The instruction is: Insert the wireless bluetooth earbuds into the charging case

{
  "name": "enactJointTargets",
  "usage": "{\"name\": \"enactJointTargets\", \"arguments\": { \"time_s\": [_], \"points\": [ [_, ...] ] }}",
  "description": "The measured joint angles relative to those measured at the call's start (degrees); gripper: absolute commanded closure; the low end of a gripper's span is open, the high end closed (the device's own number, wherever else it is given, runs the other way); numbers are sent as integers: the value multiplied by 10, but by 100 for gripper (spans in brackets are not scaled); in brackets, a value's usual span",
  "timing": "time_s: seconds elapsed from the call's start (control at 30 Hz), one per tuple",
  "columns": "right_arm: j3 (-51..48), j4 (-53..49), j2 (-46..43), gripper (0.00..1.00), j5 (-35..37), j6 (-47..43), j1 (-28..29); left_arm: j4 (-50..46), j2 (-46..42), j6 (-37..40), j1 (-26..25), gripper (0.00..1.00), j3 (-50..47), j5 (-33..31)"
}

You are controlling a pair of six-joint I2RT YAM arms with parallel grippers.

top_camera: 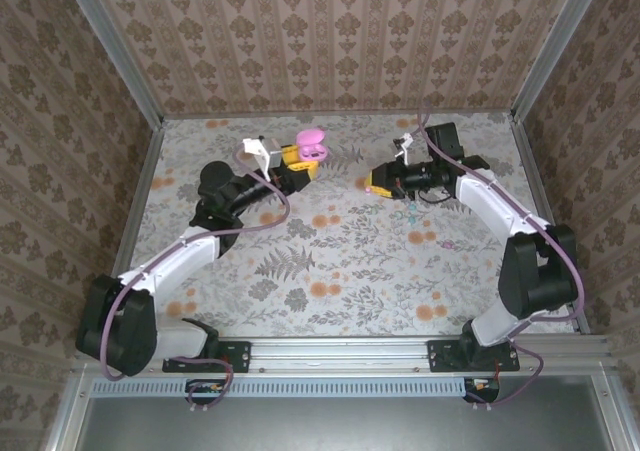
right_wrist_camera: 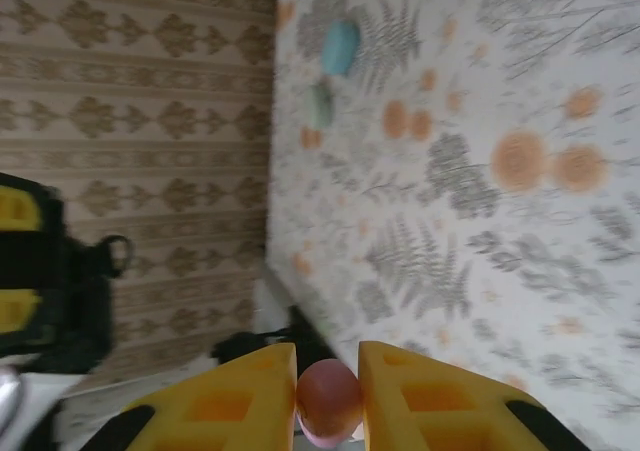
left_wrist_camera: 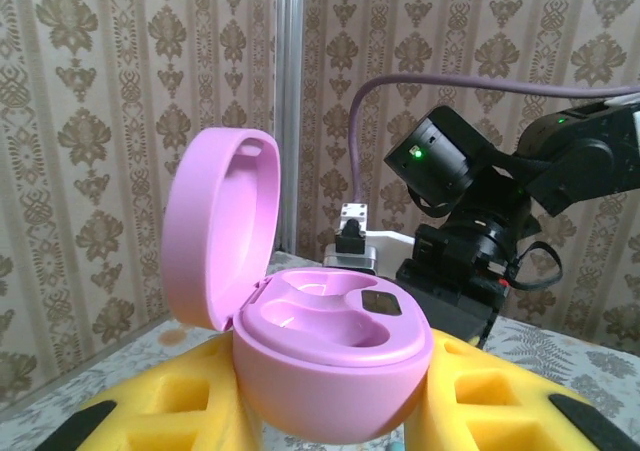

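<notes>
Between the yellow fingers of the left gripper (left_wrist_camera: pixel 325 421), an open pink pebble-shaped plastic charging case (left_wrist_camera: pixel 330 341) is clamped, lid up, so both empty hollows are shown. A tiny, smooth, egg-shaped pink plastic earbud (right_wrist_camera: pixel 328 403) is pinched in the right gripper (right_wrist_camera: pixel 328 376), apart from the case, ready to be dropped in

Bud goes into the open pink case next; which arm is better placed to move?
Right. The right jaws pinch a pink bud; the left jaws grip the open case, lid up, sockets empty, so left probably just steadies it.
</notes>
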Motion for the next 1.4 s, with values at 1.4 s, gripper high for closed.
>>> {"name": "enactJointTargets", "arguments": {
  "time_s": [1.4],
  "points": [
    [180,-300,243,59,392,-236,185,-56,-85,24,62,72,-46,-14]
  ]
}}
